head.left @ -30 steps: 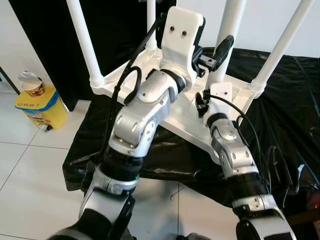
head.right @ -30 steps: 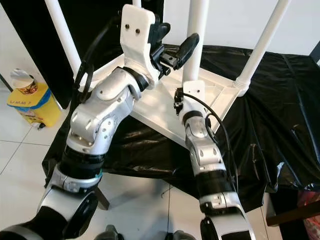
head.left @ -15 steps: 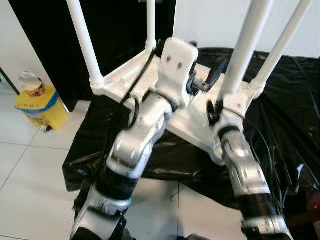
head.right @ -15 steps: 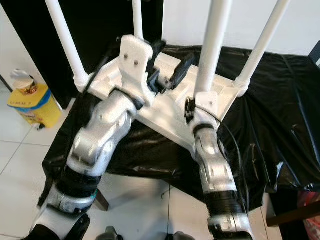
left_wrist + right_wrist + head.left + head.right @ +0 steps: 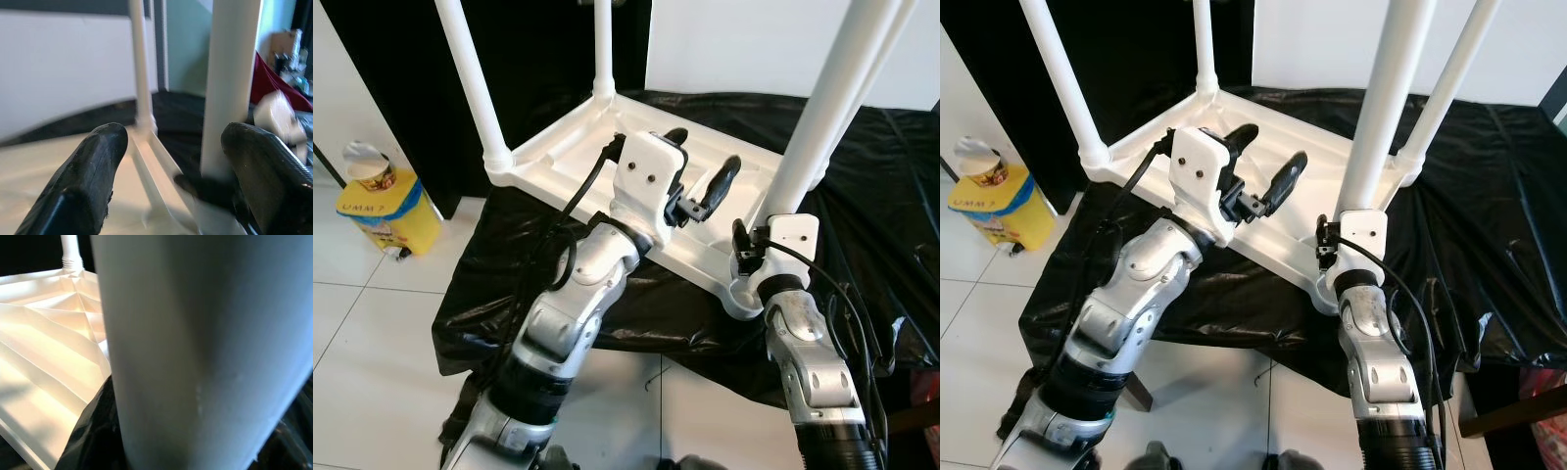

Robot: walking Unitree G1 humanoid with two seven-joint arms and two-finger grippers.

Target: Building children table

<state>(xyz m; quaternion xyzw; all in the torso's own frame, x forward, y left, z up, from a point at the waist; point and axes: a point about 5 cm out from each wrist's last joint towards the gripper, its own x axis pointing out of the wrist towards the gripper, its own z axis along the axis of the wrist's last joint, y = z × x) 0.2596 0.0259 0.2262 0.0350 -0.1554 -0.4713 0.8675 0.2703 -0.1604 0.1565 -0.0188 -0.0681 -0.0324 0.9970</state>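
Observation:
The white children's table [image 5: 563, 157] lies upside down on a black plastic sheet [image 5: 862, 186]. Three white legs stand up from its corners: one at the left [image 5: 470, 78], one at the back [image 5: 603, 49] and one at the far right [image 5: 1449, 88]. My right gripper [image 5: 759, 235] is shut on a fourth leg [image 5: 1381, 117], held upright at the near right corner socket [image 5: 744, 294]; that leg [image 5: 195, 347] is very close in the right wrist view. My left gripper [image 5: 700, 164] hovers open over the table's underside, left of the held leg, with nothing between its fingers [image 5: 105, 147].
A yellow bin [image 5: 391, 211] with a paper cup [image 5: 372, 164] on it stands on the white tile floor at the left. A black curtain hangs behind the table. The sheet spreads far to the right, and something red [image 5: 1547, 431] sits at the bottom right.
My right gripper has carried the leg right and down to the near right corner. My left arm has dropped from high up to well above the table's underside.

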